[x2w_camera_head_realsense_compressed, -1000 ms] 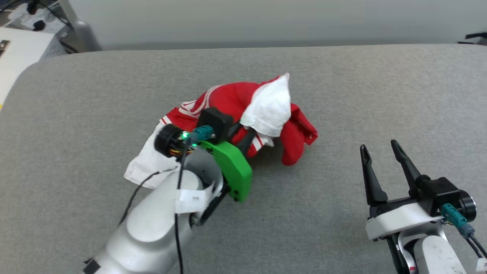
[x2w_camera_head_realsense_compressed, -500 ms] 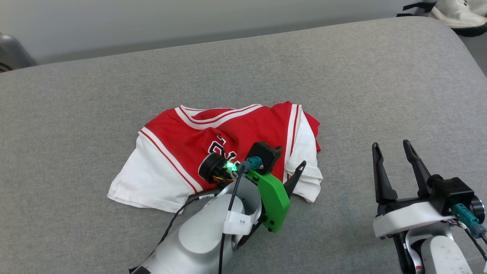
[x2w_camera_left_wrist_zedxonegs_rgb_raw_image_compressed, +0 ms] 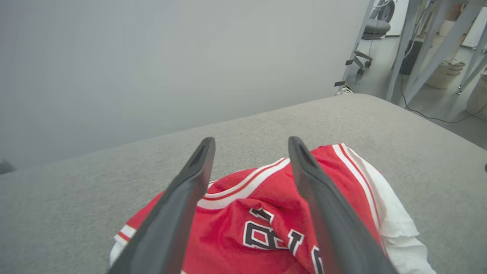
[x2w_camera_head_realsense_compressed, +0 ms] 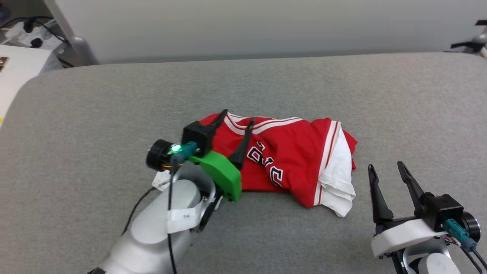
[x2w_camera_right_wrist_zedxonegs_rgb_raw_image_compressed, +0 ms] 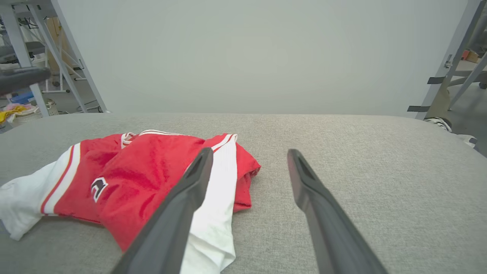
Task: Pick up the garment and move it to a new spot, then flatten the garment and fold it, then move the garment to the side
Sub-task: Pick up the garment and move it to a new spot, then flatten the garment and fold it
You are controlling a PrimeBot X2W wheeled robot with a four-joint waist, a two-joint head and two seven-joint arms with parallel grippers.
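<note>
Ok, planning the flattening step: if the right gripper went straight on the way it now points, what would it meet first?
Probably the bare grey surface. The right gripper points just past the garment, which lies off to its left. Depth is hard to judge, so it may stay free up to the wall.

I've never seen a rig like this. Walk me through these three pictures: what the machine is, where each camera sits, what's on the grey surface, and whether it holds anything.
This is a two-armed robot. The wide picture comes from a camera on its head, looking down at a grey padded surface. The other two come from cameras on its wrists, each looking along that arm's two dark fingers. On the surface lies a crumpled red shirt with white sleeves and black lettering. The left arm reaches over the shirt's collar end, its jaws apart and gripping nothing. The right arm waits beside the shirt, jaws also apart and empty.
</note>
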